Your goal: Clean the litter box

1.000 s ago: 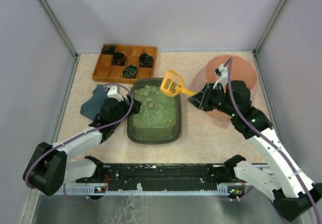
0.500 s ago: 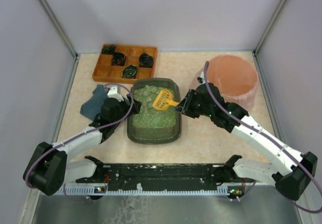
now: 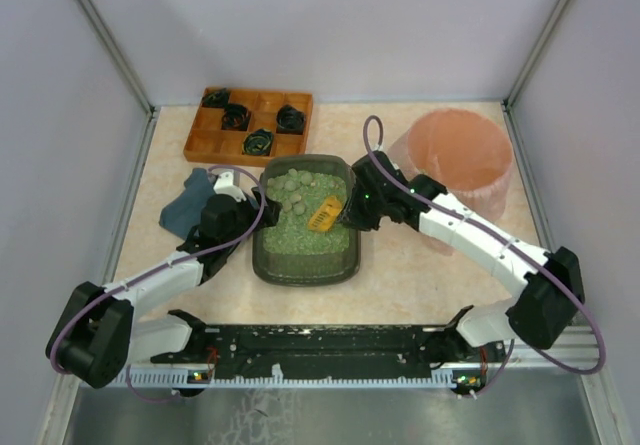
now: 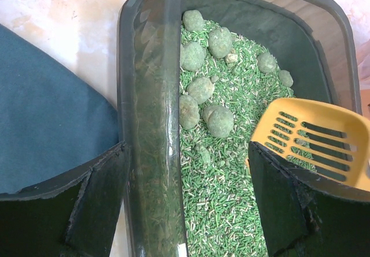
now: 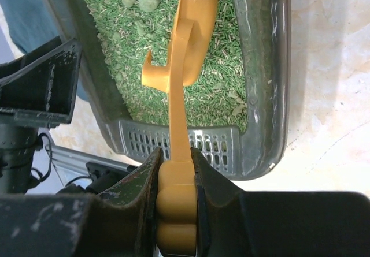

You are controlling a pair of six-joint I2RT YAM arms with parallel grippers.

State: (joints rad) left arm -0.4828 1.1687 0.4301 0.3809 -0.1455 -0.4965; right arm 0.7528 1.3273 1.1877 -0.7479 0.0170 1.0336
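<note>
The right jaws were clamped on the handle of the yellow slotted scoop [image 5: 193,32]. Its blade hung above the green pellets [image 4: 225,193] near the right wall of the litter box [image 3: 305,277], about halfway along it. The clumps [image 4: 219,121] sat bunched toward the box's far end, mostly left of the blade.

To scoop well, I judged, the blade should go in shallow and flat and slide under the nearest clumps toward the far-left corner. It should then rise level with a small shake, so loose pellets drop through the slots inside the box.

The left jaws stood open astride the box's left wall, one finger outside and one over the litter, not pinching it. Closing them would likely steady the box against the push.

The box lay in the middle of the tabletop [image 3: 420,285], a pale marbled surface. To its right and a little beyond stood the pink bin [image 3: 495,180]. Past its far end lay the wooden compartment tray [image 3: 208,137], and a blue cloth [image 3: 188,205] lay just beside its left wall. Plain grey walls closed in three sides.
</note>
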